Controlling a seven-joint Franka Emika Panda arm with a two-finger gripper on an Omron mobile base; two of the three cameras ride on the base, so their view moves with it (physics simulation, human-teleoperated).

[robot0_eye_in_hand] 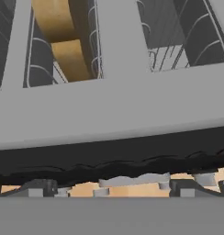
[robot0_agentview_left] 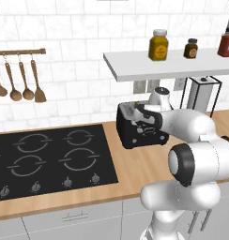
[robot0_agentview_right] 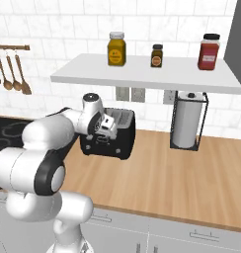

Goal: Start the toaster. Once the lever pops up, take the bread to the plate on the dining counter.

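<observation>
Hand released, hovering at the near top edge of the toaster on the wooden desk. Bread sits down in its slot. Lever apparently not yet pressed; carrying to the plate remains.

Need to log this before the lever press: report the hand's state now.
Hand: open and holding nothing, poised over the front edge of the glossy black four-slot toaster.

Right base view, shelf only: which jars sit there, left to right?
Yellow jar → small dark jar → red jar.
</observation>
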